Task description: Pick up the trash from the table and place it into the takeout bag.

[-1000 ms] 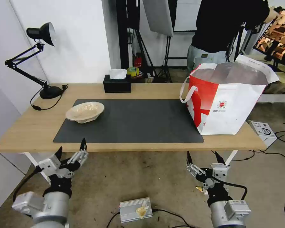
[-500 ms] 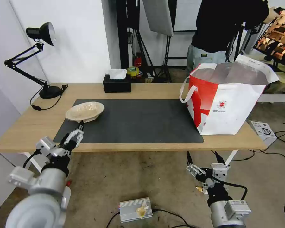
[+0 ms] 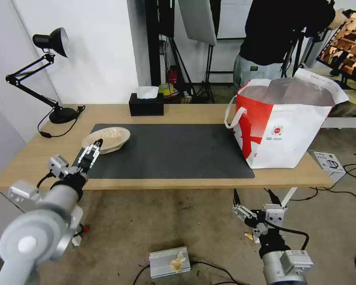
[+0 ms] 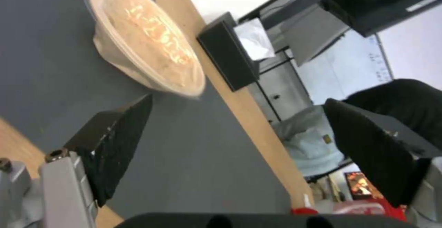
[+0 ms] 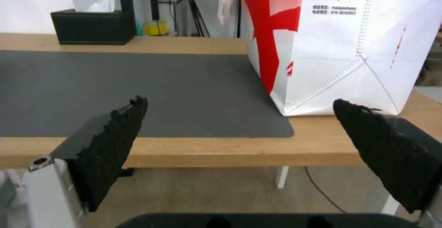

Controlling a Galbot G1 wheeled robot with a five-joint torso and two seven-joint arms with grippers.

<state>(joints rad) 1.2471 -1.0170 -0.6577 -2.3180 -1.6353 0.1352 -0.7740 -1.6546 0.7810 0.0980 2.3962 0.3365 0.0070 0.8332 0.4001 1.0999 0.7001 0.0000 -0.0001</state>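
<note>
The trash in view is a beige shallow pulp bowl (image 3: pixel 108 137) (image 4: pixel 147 45), lying on the left end of the dark grey mat (image 3: pixel 166 152) on the table (image 3: pixel 194 113). My left gripper (image 3: pixel 93 149) (image 4: pixel 238 101) hovers over the mat's near left corner. It is open, and its fingers point at the bowl's near rim with nothing between them. Whether a fingertip touches the rim I cannot tell. The white-and-red takeout bag (image 3: pixel 283 130) (image 5: pixel 345 41) stands open at the table's right end. My right gripper (image 3: pixel 252 194) (image 5: pixel 239 101) is open, short of and higher than the table's front edge, in front of the bag.
A black tissue box (image 3: pixel 146 105) (image 4: pixel 228 60) (image 5: pixel 89 20) sits at the table's back edge and a black desk lamp (image 3: pixel 51 43) at the far left with its cord. On the floor lie a grey box (image 3: pixel 170 262) and cables.
My left arm has come from in front of the table's front edge and reached forward over the mat up to the bowl. The right arm has stayed put.
</note>
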